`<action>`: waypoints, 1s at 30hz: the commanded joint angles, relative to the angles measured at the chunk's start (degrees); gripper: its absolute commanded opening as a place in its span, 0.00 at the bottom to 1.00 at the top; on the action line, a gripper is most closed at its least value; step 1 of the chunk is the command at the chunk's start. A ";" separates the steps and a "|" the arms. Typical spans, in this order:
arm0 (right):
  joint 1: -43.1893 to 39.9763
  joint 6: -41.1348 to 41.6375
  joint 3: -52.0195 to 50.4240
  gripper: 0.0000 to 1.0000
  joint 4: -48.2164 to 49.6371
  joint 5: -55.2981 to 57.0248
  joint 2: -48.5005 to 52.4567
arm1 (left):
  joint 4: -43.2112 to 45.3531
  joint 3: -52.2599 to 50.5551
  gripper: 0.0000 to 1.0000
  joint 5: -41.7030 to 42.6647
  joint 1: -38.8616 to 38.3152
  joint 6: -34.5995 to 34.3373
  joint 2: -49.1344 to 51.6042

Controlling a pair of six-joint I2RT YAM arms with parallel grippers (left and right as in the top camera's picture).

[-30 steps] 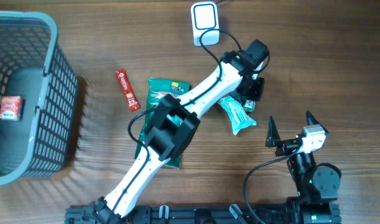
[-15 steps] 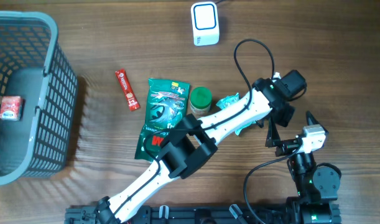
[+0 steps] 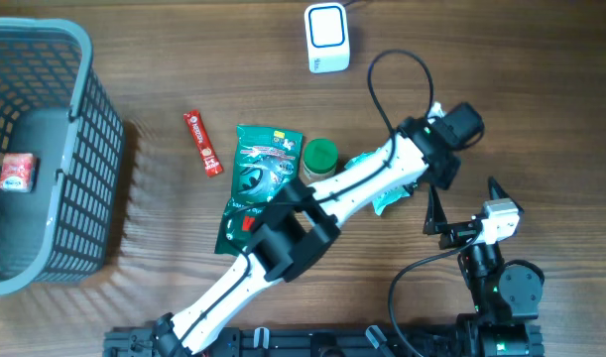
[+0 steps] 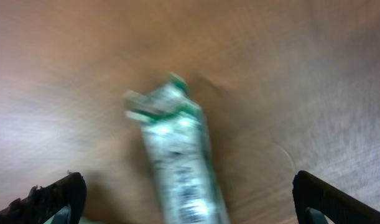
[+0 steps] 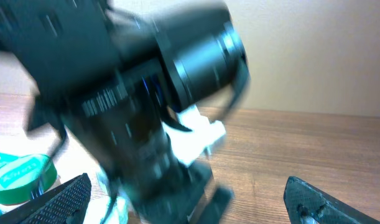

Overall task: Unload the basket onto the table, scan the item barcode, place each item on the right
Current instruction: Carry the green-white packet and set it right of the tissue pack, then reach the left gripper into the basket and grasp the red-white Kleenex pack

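A teal-and-white snack packet lies on the wooden table, partly under my left arm. In the left wrist view a separate small green-and-white pack is a blurred strip on the wood, running between my left gripper's wide-apart fingers, which do not touch it. In the overhead view the left gripper hangs over this small pack, right of the packet. The white scanner stands at the far edge. My right gripper is open and empty near the right front, and its wrist view is filled by the left wrist.
A green-lidded jar, a green bag and a red bar lie left of the packet. A grey basket at the far left holds a small red item. A black cable loops above the left wrist.
My left wrist turned, but its fingers barely moved, staying over the small green-and-white pack. The packet stays on the table. The right arm has not moved.
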 commanded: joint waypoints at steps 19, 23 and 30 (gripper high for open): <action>-0.26 0.72 -0.07 1.00 0.31 0.55 -0.33 | -25.75 0.09 1.00 -3.26 39.82 0.74 -50.18; -0.26 0.74 -0.07 1.00 0.31 0.55 -0.31 | -28.63 0.09 1.00 -3.15 57.40 -6.58 -52.57; -0.26 0.74 -0.07 1.00 0.31 0.55 -0.31 | -28.92 -8.96 1.00 -3.17 82.25 -20.02 -50.27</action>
